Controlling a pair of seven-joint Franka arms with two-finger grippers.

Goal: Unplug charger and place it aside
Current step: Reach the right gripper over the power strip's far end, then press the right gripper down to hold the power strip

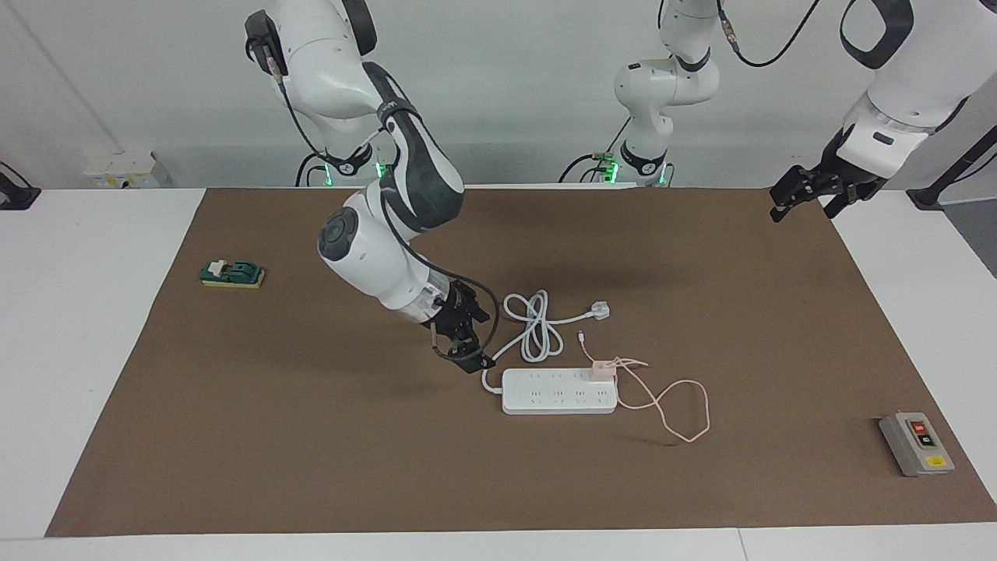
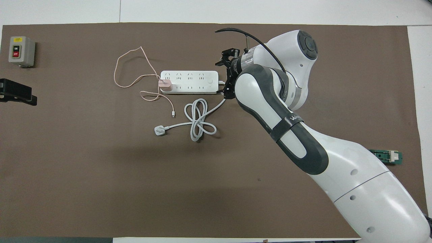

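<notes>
Right gripper (image 1: 467, 354): low over the mat beside the power strip's (image 1: 558, 391) cord end, fingers spread, holding nothing.
Charger (image 1: 601, 368): pink cube plugged into the strip's other end, its thin cable looping over the mat.
Left gripper (image 1: 802, 195): waits, spread wide and empty, over the mat's corner.

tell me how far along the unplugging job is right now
Nothing is done yet: the charger sits plugged into the power strip, at the strip's end toward the left arm. In hand: the right gripper, open, is low at the strip's cord end, holding nothing. The left gripper waits, open, at the mat's edge. Left: grasp the charger, pull it out, set it aside.
</notes>
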